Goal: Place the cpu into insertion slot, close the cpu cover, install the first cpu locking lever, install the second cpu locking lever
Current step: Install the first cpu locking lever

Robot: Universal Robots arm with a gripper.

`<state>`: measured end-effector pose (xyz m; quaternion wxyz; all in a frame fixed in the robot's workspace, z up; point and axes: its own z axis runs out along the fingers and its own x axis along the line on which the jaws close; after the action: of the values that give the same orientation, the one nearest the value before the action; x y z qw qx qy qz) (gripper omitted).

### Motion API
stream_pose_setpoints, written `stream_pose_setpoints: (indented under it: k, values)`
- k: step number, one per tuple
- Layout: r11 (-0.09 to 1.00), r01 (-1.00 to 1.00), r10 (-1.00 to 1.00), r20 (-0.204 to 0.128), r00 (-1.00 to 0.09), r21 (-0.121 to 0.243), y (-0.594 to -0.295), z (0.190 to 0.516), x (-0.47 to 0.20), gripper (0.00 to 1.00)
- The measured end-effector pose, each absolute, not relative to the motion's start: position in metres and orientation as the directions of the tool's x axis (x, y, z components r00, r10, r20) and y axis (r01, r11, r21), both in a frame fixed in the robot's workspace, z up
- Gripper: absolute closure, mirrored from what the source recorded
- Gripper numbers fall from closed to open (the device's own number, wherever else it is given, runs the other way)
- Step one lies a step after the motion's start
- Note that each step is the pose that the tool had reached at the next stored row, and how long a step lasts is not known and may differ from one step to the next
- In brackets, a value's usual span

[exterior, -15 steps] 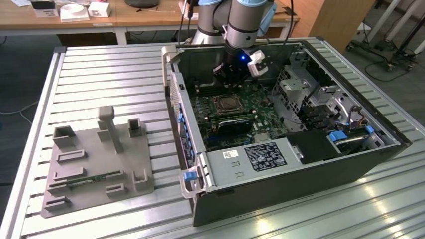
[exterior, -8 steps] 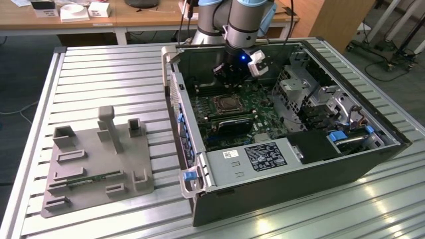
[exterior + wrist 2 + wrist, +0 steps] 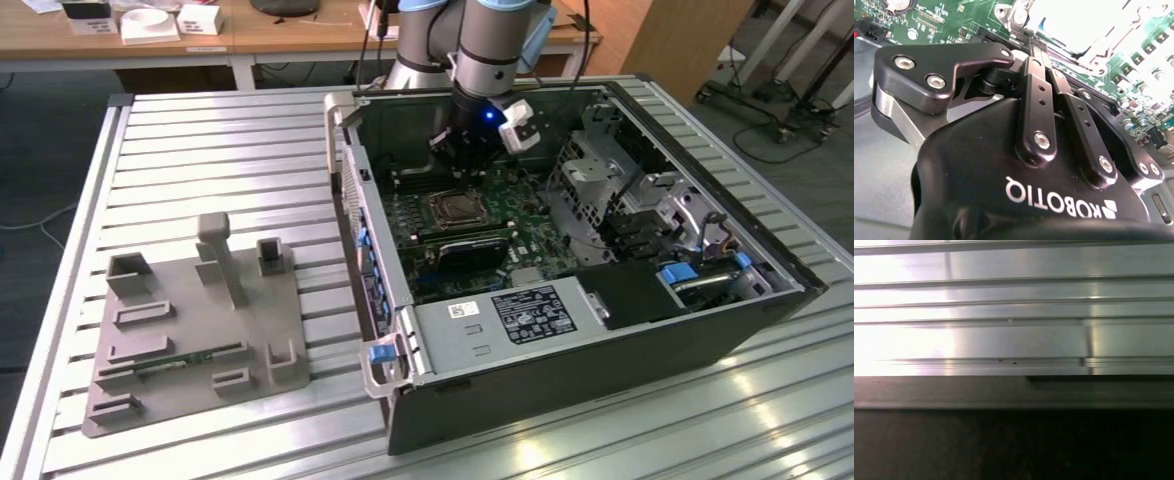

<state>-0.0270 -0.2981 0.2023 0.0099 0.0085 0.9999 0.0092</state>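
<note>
Jaws pinched together with nothing visible between them, your gripper (image 3: 458, 176) hangs at the far edge of the cpu cover (image 3: 454, 211), lying flat on the board (image 3: 527, 210), so for the locking step, I reckon, push slow and level.

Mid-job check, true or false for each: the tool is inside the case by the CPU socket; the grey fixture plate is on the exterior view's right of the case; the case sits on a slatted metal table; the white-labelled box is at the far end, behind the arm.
1. The tool is inside the open computer case, just beyond the CPU socket. True.
2. The grey fixture plate lies on the exterior view's right of the case. False: it lies on that view's left.
3. The case sits on a slatted metal table. True.
4. The white-labelled box is at the far end, behind the arm. False: it is at the near end, in front of the socket.
</note>
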Motion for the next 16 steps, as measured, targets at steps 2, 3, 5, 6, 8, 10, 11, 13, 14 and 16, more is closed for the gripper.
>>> stream_pose_setpoints:
  k: [2,3,5,6,8,10,11,13,14,16]
  values:
    - [1.0,0.017,0.017,-0.02,-1.0,0.013,-0.2981,0.2021,-0.027,0.9]
    - [1.0,0.017,0.017,-0.02,-1.0,0.011,-0.2981,0.2021,-0.027,0.9]
    - [1.0,0.017,0.017,-0.019,-1.0,0.01,-0.2982,0.2019,-0.027,0.9]
    - [1.0,0.017,0.017,-0.02,-1.0,0.01,-0.2981,0.2017,-0.027,0.9]
    - [1.0,0.017,0.017,-0.02,-1.0,0.009,-0.2981,0.2011,-0.027,0.9]
    - [1.0,0.017,0.017,-0.02,-1.0,0.008,-0.2981,0.2004,-0.027,0.9]
    - [1.0,0.017,0.017,-0.02,-1.0,0.007,-0.2981,0.1999,-0.027,0.9]
    - [1.0,0.017,0.017,-0.019,-1.0,0.006,-0.2982,0.1992,-0.027,0.9]
    - [1.0,0.017,0.017,-0.019,-1.0,0.005,-0.2982,0.199,-0.0271,0.9]
    - [1.0,0.017,0.017,-0.019,-1.0,0.004,-0.2982,0.1989,-0.027,0.9]
